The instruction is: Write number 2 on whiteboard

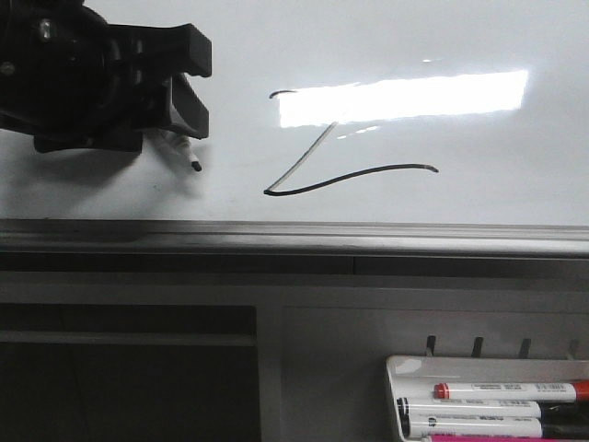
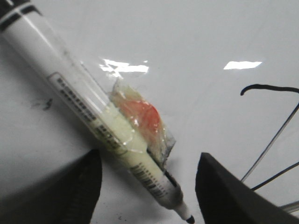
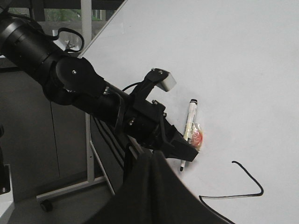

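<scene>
Your left tool (image 1: pixel 179 97) sits at the upper left of the whiteboard (image 1: pixel 479 193) in the front view, well to the left of the number 2 (image 1: pixel 345 175). Its jaws stand wide apart and grip nothing. The marker pen (image 2: pixel 93 116) lies flat against the board between the two dark fingers (image 2: pixel 224 196), touching neither; its black tip points down toward the fingertips, and its capped black end points away from them. A crumpled clear wrapper with an orange patch (image 2: pixel 142 119) is stuck to the pen's barrel about halfway along.

You can see the number 2 drawn in thin black line near the middle of the board: a short hooked top stroke, a faint grey diagonal running down to the left, and a long wavy base sweeping right. A bright window glare lies across its top. In the left wrist view only its left edge shows, beside the right-hand finger.

From the right wrist view you see the left arm (image 3: pixel 70 84) reaching across to the board, the pen (image 3: pixel 189 130) lying just beyond its jaws. Your right tool is a dark blur at the frame's bottom; you cannot tell whether it is wide or narrow.

Below the board's grey rim, a white tray (image 1: pixel 405 368) holds several markers (image 1: pixel 506 391) at the lower right.
</scene>
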{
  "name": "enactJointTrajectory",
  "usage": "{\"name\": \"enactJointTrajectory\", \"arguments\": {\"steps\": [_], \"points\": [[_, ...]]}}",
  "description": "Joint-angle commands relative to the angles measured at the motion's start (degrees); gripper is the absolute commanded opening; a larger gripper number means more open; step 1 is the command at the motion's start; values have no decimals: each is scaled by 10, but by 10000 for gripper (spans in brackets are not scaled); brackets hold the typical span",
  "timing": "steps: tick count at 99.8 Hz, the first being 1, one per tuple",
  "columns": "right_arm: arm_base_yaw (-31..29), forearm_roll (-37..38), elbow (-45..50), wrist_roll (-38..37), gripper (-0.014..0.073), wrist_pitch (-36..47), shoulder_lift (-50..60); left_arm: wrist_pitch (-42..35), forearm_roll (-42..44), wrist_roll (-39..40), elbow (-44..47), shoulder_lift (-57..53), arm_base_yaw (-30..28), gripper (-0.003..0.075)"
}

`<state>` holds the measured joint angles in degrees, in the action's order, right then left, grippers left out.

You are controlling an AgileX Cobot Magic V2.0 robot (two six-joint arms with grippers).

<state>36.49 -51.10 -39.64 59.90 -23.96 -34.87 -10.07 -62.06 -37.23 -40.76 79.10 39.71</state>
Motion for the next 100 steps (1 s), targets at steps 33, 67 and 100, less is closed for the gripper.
{"name": "enactJointTrajectory", "arguments": {"steps": [33, 67, 100], "points": [[-3, -21, -17, 0, -71, 32, 1, -10, -26, 4, -11, -31, -4, 484], [-3, -21, -17, 0, -71, 36, 1, 4, -26, 3, -11, -99, -4, 484], [-3, -21, -17, 0, -71, 48, 1, 6, 1, -3, -11, -177, -4, 483]]}}
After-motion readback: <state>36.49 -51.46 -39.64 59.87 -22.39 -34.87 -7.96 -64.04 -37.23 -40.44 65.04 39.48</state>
